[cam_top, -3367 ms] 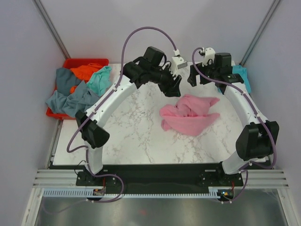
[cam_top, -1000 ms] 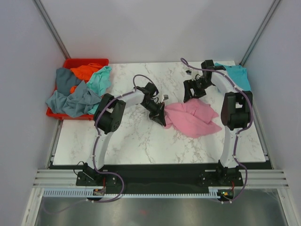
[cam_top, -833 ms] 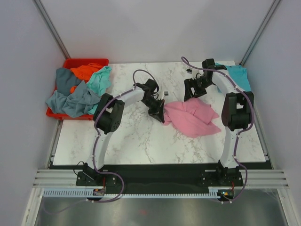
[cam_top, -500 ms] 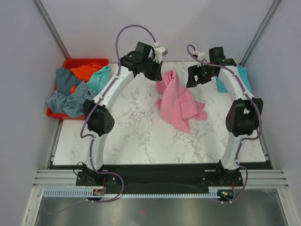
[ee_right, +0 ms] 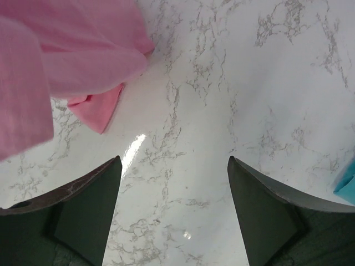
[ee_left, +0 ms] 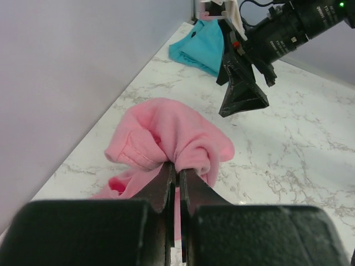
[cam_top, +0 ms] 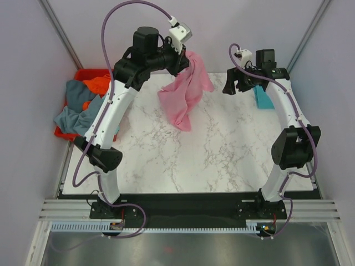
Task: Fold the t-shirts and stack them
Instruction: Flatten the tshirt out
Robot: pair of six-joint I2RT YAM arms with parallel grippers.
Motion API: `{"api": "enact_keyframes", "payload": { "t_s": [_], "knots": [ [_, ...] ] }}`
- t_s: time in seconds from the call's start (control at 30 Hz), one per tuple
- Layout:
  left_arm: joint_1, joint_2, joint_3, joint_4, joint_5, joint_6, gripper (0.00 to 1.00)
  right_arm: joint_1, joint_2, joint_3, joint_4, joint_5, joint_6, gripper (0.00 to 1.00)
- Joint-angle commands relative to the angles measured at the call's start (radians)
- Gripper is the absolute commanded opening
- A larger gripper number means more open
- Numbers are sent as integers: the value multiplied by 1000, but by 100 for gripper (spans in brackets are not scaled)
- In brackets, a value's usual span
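My left gripper [cam_top: 184,59] is raised high over the table's back edge, shut on a bunched fold of the pink t-shirt [cam_top: 183,95]. The shirt hangs down from it with its lower end near the marble. In the left wrist view the closed gripper [ee_left: 177,169] pinches the pink t-shirt [ee_left: 173,132]. My right gripper [cam_top: 229,87] hovers open to the right of the hanging shirt, holding nothing. In its own view the right gripper [ee_right: 175,166] shows bare marble between its fingers, with the pink t-shirt [ee_right: 72,55] at upper left. A teal t-shirt [cam_top: 263,98] lies at the back right.
A red bin [cam_top: 87,73] stands off the table's left side, with grey-blue [cam_top: 71,117] and orange [cam_top: 97,83] shirts heaped in and over it. The marble table [cam_top: 183,160] ends at walls behind and on both sides.
My left gripper has lifted the pink t-shirt off the table, up and toward the back left, so it now hangs. The right gripper kept its height and stays open.
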Motion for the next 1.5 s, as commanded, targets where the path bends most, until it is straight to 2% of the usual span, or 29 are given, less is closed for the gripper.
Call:
{"api": "enact_keyframes", "payload": {
  "t_s": [0.0, 0.17, 0.27, 0.3, 0.33, 0.4, 0.47, 0.5, 0.53, 0.57, 0.6, 0.63, 0.73, 0.83, 0.87, 0.9, 0.93, 1.13, 1.47],
  "knots": [
    [-7, -20, 13, 74, 107, 10, 2, -11, -41, -9, 37, -51, 24, 86],
    [-15, -5, 41, 128, 204, -16, 2, -40, -75, -21, 43, -108, 30, 87],
    [-16, -11, -11, 119, 254, -44, 2, -97, -121, -59, 102, -296, 87, 89],
    [-16, -19, -34, 112, 296, -48, 2, -131, -132, -103, 191, -342, 128, 90],
    [-16, -23, -59, 111, 310, -56, 2, -146, -143, -127, 246, -460, 251, 91],
    [-24, -43, -123, 100, 330, -73, 2, -175, -126, -154, 386, -572, 372, 91],
    [-31, -51, -163, 94, 337, -81, 2, -188, -88, -209, 527, -737, 669, 91],
    [-34, -56, -170, 92, 337, -81, 2, -197, -86, -337, 884, -769, 873, 90],
    [-34, -54, -174, 89, 333, -79, 2, -202, -93, -421, 1143, -784, 1085, 91],
    [-36, -53, -179, 89, 325, -78, 2, -208, -81, -490, 1421, -789, 1537, 92],
    [-36, -51, -177, 88, 298, -73, 2, -212, -65, -560, 1780, -803, 1681, 93],
    [-36, -42, -173, 88, 278, -72, 2, -212, -51, -585, 1842, -812, 1754, 93],
    [-34, -22, -142, 88, 219, -49, 2, -228, -77, -696, 1737, -836, 1731, 94],
    [-34, 15, -101, 88, 172, -30, 2, -232, -37, -803, 2073, -856, 2031, 93],
    [-34, 26, -82, 89, 166, -20, 2, -235, -19, -822, 2294, -852, 2113, 93],
    [-34, 35, -70, 91, 146, -18, 2, -235, 3, -839, 2425, -843, 2323, 93],
    [-34, 44, -61, 95, 135, -16, 2, -237, 44, -843, 2522, -818, 2395, 92],
    [-34, 115, 28, 122, 81, 1, 2, -249, 67, -849, 2534, -806, 2406, 91],
    [-44, 128, 48, 140, 17, 31, 2, -229, 166, -836, 2534, -789, 2406, 89]
  ]
}}
